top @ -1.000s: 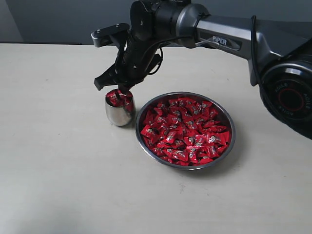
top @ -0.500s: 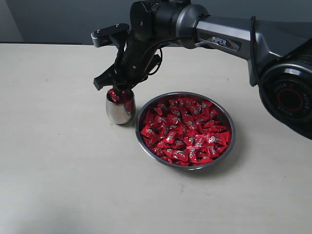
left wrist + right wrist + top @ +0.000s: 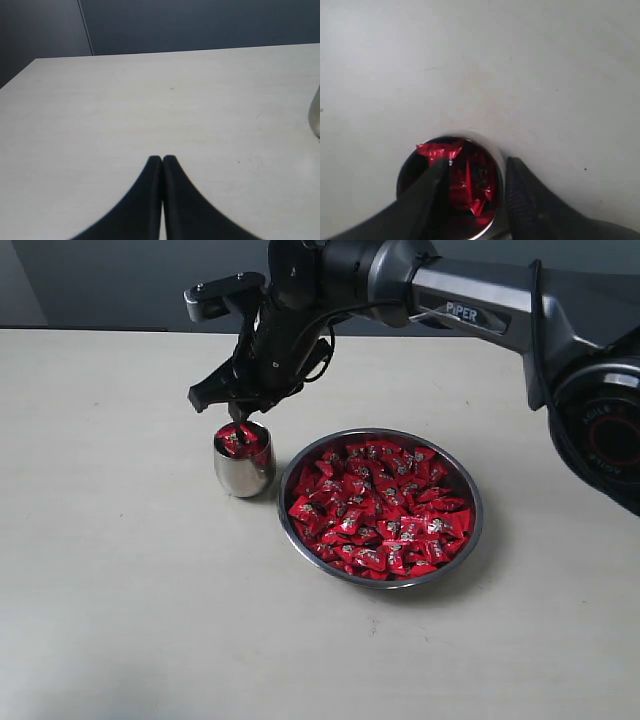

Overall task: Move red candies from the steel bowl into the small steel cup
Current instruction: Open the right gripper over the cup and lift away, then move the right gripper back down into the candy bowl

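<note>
Exterior view: open right gripper over a brimming cup, bowl just to its lower right

Pale table [image 3: 120,620] across the whole frame. One arm on show here, the right arm [image 3: 480,305], reaching from the right edge along the top to upper left of centre.

One steel bowl [image 3: 481,510] a little right of centre, wide and shallow, carpeted with red candies [image 3: 380,505]. Dozens of them, too many to count, jumbled at every angle and squarish, so no long axis worth lining up on.

One small steel cup [image 3: 243,478] just left of the bowl, upright, close to touching its rim. Heaped to the brim with red wrappers, three or four showing on top and any others hidden beneath.

Right gripper [image 3: 243,416] directly above the cup's mouth, tips just over the heap. In the right wrist view, fingers [image 3: 427,195] spread apart, one over the mouth and the other outside the rim, with nothing pinched between. Open and empty.

Left gripper [image 3: 162,160] seen only in the left wrist view. Tips pressed together, closed on nothing, above bare table, with a sliver of the cup at the right edge of that frame.

Judgement: the next pick probably turns on the bowl lying to the lower right of the right gripper in the exterior view, a short swing across the cup's rim. Right arm plainly the nearer of the two. Little room left in the cup, so a risk of the next candy sliding off the heap.
</note>
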`<move>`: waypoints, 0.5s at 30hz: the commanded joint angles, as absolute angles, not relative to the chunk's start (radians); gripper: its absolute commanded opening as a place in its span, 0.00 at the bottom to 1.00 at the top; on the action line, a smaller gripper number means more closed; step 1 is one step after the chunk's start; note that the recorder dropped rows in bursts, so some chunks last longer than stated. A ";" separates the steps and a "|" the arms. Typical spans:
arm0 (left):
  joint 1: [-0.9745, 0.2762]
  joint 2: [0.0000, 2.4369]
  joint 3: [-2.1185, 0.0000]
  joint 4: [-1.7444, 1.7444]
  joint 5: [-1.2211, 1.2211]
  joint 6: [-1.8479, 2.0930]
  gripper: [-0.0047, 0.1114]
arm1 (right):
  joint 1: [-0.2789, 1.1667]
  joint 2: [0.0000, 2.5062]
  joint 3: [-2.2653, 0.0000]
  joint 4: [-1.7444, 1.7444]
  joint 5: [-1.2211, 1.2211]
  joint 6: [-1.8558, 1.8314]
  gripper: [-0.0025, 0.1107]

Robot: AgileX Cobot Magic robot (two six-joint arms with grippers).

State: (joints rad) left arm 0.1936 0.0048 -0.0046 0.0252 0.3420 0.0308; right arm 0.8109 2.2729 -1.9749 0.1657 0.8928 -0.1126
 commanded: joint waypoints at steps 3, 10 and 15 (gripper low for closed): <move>0.187 0.000 0.000 0.027 0.334 0.029 0.04 | 0.809 2.205 -1.979 0.164 0.895 -0.113 0.35; 0.187 0.000 0.000 0.027 0.334 0.029 0.04 | 0.796 2.145 -1.975 0.131 0.902 -0.113 0.35; 0.187 0.000 0.000 0.027 0.334 0.029 0.04 | 0.751 2.087 -1.874 0.133 0.853 -0.105 0.35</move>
State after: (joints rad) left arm 0.1936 0.0048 -0.0046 0.0252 0.3420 0.0308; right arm 0.7790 2.1272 -1.9343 0.1453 0.8876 -0.1117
